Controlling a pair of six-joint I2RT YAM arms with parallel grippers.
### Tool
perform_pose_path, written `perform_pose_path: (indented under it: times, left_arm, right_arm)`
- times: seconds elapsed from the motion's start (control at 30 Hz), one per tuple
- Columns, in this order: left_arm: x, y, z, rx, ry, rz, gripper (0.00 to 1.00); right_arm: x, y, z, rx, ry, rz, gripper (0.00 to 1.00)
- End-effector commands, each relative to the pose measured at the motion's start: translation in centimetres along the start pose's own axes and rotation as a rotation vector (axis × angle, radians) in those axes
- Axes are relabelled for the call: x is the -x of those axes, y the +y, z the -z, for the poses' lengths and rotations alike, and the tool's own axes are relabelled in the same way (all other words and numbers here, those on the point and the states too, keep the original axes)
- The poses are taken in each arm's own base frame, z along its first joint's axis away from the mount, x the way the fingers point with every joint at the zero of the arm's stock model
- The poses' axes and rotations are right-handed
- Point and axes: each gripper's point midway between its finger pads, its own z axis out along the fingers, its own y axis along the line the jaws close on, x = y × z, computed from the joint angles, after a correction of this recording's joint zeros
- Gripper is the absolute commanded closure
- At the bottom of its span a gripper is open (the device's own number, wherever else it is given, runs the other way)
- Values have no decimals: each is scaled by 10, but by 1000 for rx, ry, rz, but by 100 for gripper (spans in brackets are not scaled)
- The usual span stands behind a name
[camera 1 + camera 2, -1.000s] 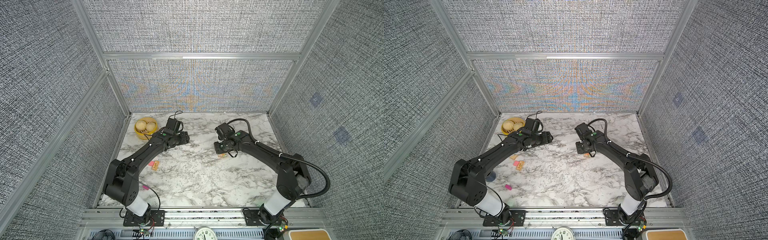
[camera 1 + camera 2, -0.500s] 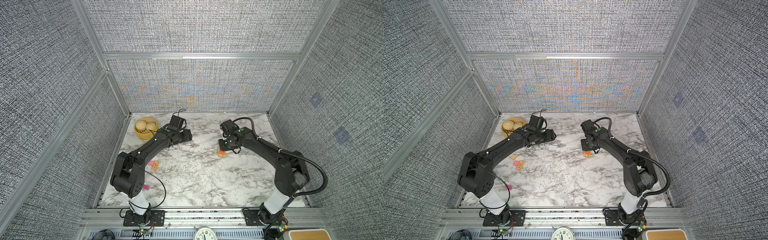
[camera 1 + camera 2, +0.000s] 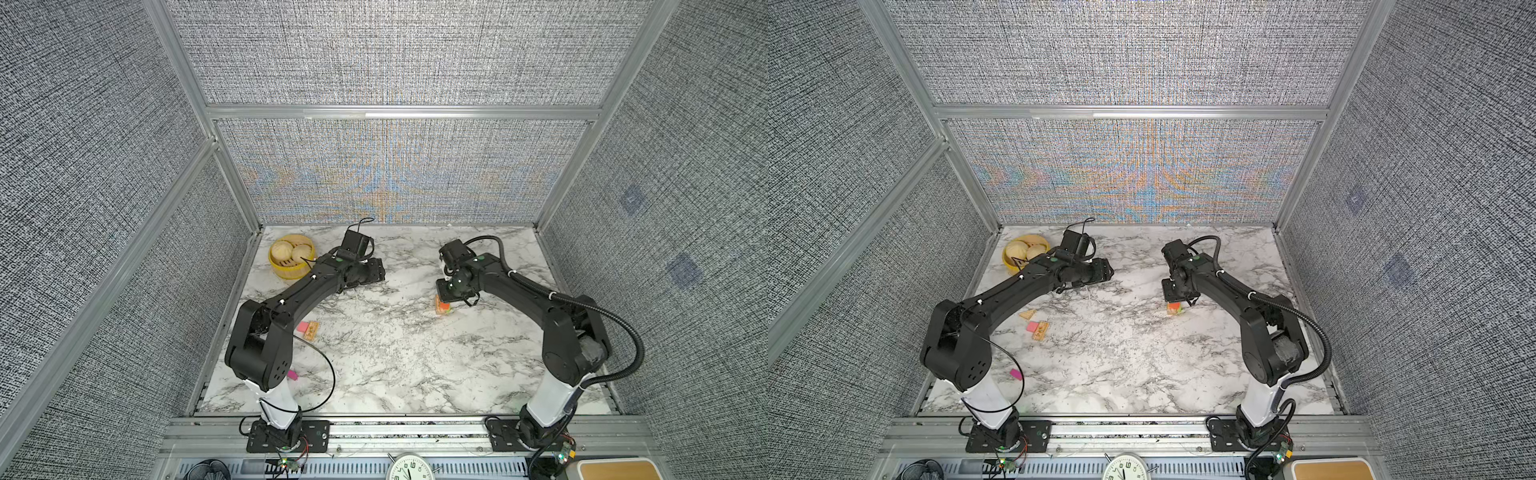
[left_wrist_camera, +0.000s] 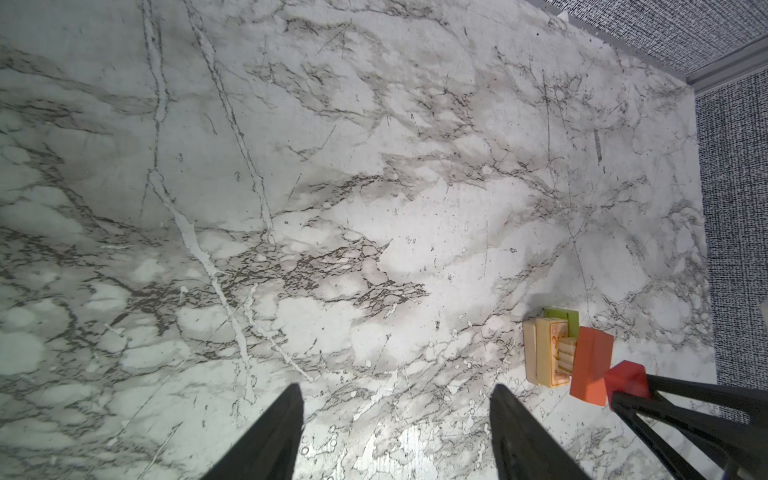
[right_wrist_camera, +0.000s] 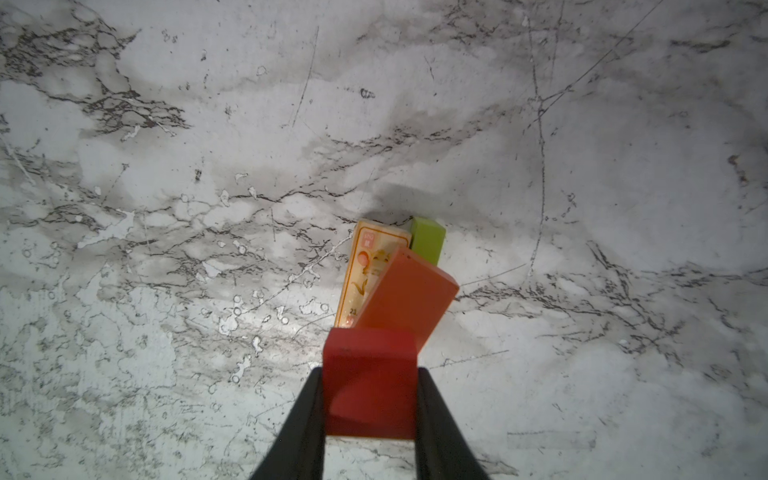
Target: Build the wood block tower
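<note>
The right wrist view gives us the grip: the right gripper (image 5: 369, 374) pinches a red block (image 5: 370, 403) right over the tower (image 5: 405, 299), right of centre on the marble table (image 3: 395, 361). Both top views hide that grip under the arm. We see the left gripper (image 4: 395, 390) gaping and empty, far and left of centre. Only a top view shows the tan triangle (image 3: 1027, 314).

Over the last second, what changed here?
The left pincer reached slightly farther toward the back wall, open and empty. The right pincer edged back too, shut on the red block at the tower. Tower and loose blocks stayed put. Neither grip changed.
</note>
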Motion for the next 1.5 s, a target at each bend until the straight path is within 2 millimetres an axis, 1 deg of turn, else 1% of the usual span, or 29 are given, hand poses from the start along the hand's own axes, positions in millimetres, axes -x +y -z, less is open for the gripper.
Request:
perform_pose_path:
  times: [0.0,0.27,0.47,0.87,1.1,1.33,1.47]
  left_arm:
    - [2,-4,-1,-14,-2,-12,28]
    - [1,-2,-4,-12,0,-11,28]
    - [-2,0,-9,-10,15,-12,28]
    - [-3,-1,-10,-17,17,-14,28]
    - [-5,-1,-14,-20,27,-14,28]
    - [-4,-1,-12,-18,27,-26,28]
    - [-3,-1,-10,-10,25,-30,27]
  right_arm:
    - [0,-2,-1,0,1,-4,73]
    - [3,-6,-5,0,-5,-17,74]
    - [4,-5,-7,6,-6,-20,73]
    - [5,-4,-10,9,-5,-20,73]
    - [4,-4,-12,6,-3,-22,69]
    - [5,-4,-11,5,-4,-18,60]
    - [5,-5,-10,0,-4,-18,58]
